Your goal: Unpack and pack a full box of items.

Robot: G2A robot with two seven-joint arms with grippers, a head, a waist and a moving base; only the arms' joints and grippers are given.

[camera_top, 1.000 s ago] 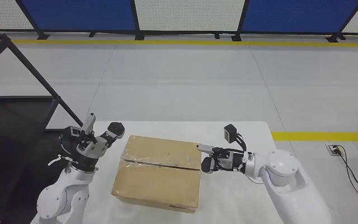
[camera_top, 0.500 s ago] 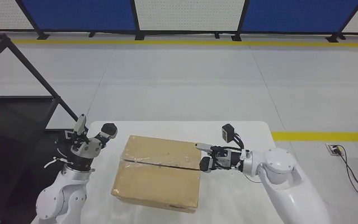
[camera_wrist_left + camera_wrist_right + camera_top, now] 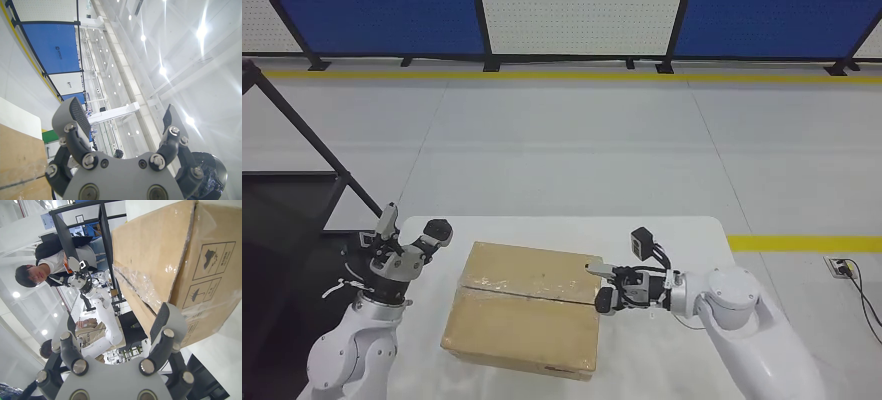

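A closed cardboard box lies in the middle of the white table, its top seam sealed with clear tape. My right gripper is open at the box's right end, level with the seam. In the right wrist view the box looms just past the gripper, one finger close to the taped edge. My left gripper is open and empty, raised off the box's left end and pointing up and away. The left wrist view has the gripper against the ceiling and the box low at the side.
A black metal frame stands beyond the table's left side, close to my left arm. The table ends just past the box's near side. Bare table surface lies behind the box and at its right.
My right gripper has crept left, up to the box's right end. My left gripper drew back from the box to the left, then held still.
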